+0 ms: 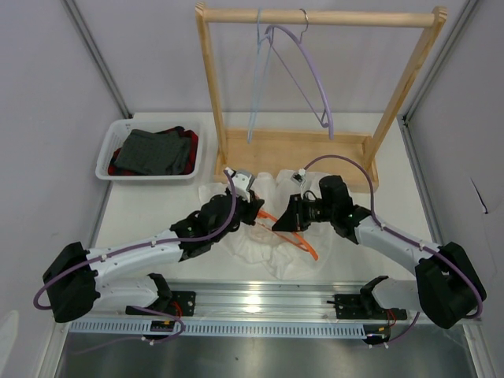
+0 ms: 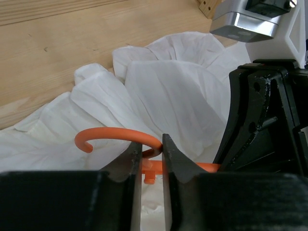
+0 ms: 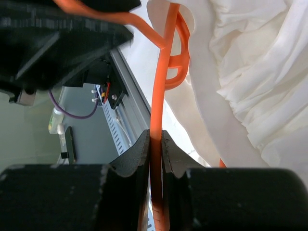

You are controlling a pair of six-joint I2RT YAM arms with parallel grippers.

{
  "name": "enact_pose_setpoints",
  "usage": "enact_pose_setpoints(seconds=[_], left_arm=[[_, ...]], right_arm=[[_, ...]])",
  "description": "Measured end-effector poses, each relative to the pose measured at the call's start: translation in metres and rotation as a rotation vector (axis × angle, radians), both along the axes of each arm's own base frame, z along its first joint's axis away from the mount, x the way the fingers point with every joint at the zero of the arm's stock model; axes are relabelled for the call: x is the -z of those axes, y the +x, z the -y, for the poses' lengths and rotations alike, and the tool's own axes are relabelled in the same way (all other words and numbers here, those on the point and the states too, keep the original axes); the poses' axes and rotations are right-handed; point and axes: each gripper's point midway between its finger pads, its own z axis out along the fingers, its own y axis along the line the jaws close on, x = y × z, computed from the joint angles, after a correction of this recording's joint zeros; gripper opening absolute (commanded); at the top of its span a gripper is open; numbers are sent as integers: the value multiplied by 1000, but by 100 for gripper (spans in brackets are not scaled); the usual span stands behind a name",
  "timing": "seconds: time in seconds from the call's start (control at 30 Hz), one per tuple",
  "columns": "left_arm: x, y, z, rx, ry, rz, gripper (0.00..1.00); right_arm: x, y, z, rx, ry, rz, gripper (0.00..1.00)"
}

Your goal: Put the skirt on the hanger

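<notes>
Evidently, white skirt (image 1: 258,248) lay crumpled on table (image 1: 157,205), between both arms, just before wooden rack base (image 1: 291,146). Orange hanger (image 1: 307,246) lay across it, one end passing under fabric. Left gripper (image 2: 149,150) nearly closed, pinching hanger neck below hook, likely steadying it. Right gripper (image 3: 155,140) clamped on hanger's shoulder bar, probably to feed it into waistband. Skirt not yet hung.
</notes>
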Motion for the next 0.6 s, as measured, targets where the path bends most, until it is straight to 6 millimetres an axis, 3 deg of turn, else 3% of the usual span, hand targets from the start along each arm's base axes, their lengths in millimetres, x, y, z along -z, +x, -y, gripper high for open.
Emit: enact_pose_setpoints(seconds=[0.07,0.17,0.27,0.3,0.4,0.5,0.6], left_arm=[[-2,2,-2,-9,6,16,0],[-3,5,-3,-19,9,28,0],[-4,6,-3,-27,6,33,0],[-5,6,-4,-29,6,35,0],[-7,9,-6,-48,4,45,0],[-7,10,-9,-58,7,51,0],[-10,11,-12,-75,4,59,0]], right_arm=[[0,0,0,1,-4,-5,0],[-2,3,0,11,-13,-2,0],[-4,5,1,24,-31,-1,30],[-4,7,2,37,-44,0,47],[4,12,11,106,-118,-20,69],[9,15,28,198,-189,-35,80],[-2,16,48,299,-219,-31,81]])
